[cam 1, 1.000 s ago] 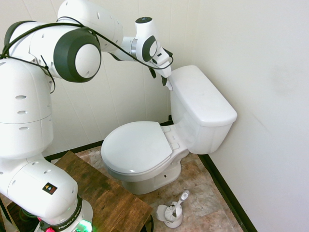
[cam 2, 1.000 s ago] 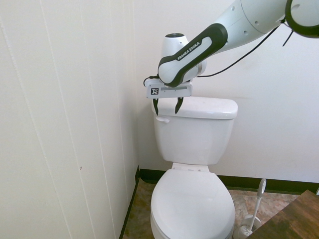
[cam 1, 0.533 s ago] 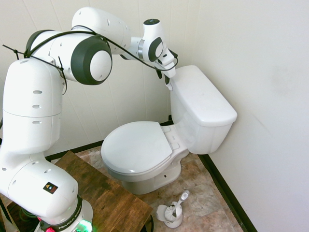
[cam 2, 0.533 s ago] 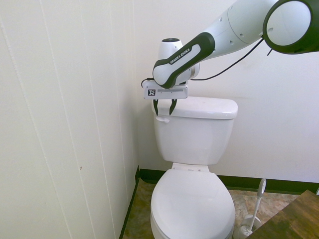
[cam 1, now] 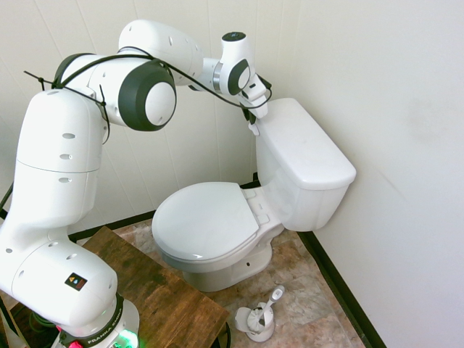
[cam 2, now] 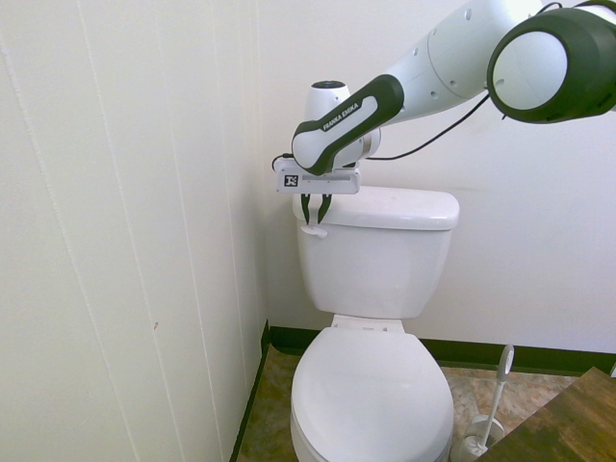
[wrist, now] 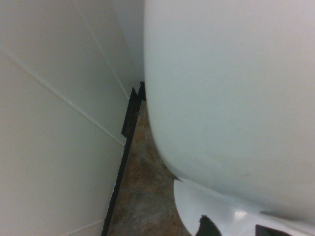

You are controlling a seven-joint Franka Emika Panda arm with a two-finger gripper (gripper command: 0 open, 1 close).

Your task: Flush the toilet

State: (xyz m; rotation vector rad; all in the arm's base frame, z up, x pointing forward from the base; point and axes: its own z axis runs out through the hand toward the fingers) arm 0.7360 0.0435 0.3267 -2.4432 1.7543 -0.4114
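The white toilet [cam 1: 217, 225] [cam 2: 375, 385] stands in the corner with its oval lid down. Its boxy tank [cam 1: 301, 156] [cam 2: 380, 260] fills most of the wrist view [wrist: 231, 98]. My gripper [cam 1: 251, 119] [cam 2: 315, 214] hangs at the tank's upper corner nearest the panelled wall. Its two dark fingers [cam 2: 305, 206] point down, drawn close together on the small white flush lever [cam 2: 314, 230] [cam 1: 254, 129]. The lever's white end shows in the wrist view [wrist: 216, 206].
A white toilet brush in its holder [cam 1: 259, 319] [cam 2: 486, 423] sits on the tiled floor beside the bowl. A dark wooden board [cam 1: 156, 290] [cam 2: 573, 419] lies in front of the toilet. The panelled wall [cam 2: 144, 241] stands close beside the tank and gripper.
The gripper has shifted towards the wall-side corner of the tank, and its fingers have narrowed from wide apart to close together around the flush lever.
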